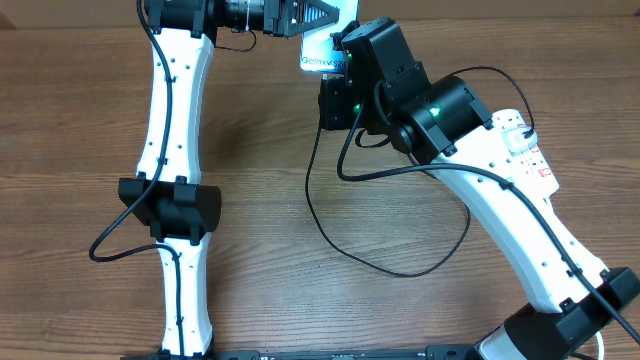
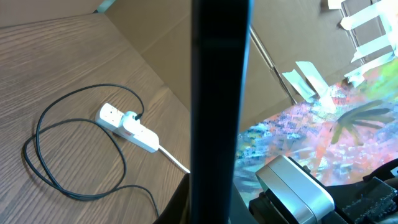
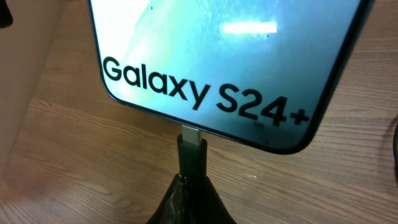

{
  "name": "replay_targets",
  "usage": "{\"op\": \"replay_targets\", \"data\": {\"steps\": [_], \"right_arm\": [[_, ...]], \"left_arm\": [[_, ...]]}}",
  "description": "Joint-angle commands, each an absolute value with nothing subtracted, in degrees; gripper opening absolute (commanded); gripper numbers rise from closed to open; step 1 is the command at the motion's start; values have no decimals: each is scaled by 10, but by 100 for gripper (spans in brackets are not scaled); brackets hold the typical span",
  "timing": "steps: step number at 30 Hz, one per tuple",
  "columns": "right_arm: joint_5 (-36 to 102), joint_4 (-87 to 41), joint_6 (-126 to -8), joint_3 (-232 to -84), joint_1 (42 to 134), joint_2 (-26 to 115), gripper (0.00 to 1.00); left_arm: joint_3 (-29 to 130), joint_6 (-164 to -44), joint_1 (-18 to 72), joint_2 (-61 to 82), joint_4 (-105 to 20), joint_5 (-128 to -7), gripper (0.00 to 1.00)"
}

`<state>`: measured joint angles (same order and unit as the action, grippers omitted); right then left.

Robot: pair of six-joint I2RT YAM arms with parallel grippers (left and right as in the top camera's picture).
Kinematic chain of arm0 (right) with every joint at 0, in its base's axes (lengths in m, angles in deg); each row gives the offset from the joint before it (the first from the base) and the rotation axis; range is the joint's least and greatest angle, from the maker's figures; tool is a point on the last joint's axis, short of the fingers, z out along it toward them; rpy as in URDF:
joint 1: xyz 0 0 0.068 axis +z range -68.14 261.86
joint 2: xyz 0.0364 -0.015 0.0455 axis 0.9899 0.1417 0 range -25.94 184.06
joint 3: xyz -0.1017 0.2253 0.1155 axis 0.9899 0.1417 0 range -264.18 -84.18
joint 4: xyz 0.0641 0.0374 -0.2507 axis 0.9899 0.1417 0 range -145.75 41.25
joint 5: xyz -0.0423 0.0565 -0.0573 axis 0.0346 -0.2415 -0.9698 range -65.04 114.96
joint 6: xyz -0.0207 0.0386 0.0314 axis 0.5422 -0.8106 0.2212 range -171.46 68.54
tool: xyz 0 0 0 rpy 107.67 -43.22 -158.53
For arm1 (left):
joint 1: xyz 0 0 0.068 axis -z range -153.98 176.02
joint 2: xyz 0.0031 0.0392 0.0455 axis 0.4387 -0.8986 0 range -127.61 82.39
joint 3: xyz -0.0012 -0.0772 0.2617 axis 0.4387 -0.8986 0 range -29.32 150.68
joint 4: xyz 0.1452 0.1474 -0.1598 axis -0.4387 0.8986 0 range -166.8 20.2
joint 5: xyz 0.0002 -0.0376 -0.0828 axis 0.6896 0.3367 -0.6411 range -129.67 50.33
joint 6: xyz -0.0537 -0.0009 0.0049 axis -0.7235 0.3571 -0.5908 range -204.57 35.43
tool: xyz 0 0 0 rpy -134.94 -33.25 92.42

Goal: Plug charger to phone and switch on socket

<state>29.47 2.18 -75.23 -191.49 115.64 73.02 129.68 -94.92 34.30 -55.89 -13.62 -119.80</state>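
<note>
My left gripper [image 1: 308, 16] is shut on the phone [image 1: 322, 55] and holds it at the far edge of the table; in the left wrist view the phone [image 2: 221, 93] shows edge-on as a dark bar. My right gripper [image 3: 193, 193] is shut on the charger's black connector [image 3: 191, 158]. Its metal tip meets the port in the bottom edge of the phone [image 3: 217, 56], which reads "Galaxy S24+". The charger cable [image 1: 340, 230] loops across the table. The white socket [image 1: 525, 145] lies at the right, partly hidden under my right arm; it also shows in the left wrist view [image 2: 127, 127].
The thick white cord [image 2: 174, 158] runs from the socket's end. My right arm [image 1: 500, 210] crosses the right side of the table and my left arm [image 1: 175, 150] stretches up the left side. The table [image 1: 80, 150] is brown wood.
</note>
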Motion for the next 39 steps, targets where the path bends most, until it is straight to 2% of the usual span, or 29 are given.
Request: {"op": "replay_targets", "data": {"steps": [1,39], "right_arm": [[298,13,-753,-1929,1156,732,4],[279,10,-755,-1929,1155,732,4]], "left_arm": [[1309,-947,343,-540,-140,-1218,4],[1309,-949,343,-540,-140,-1235,4]]}}
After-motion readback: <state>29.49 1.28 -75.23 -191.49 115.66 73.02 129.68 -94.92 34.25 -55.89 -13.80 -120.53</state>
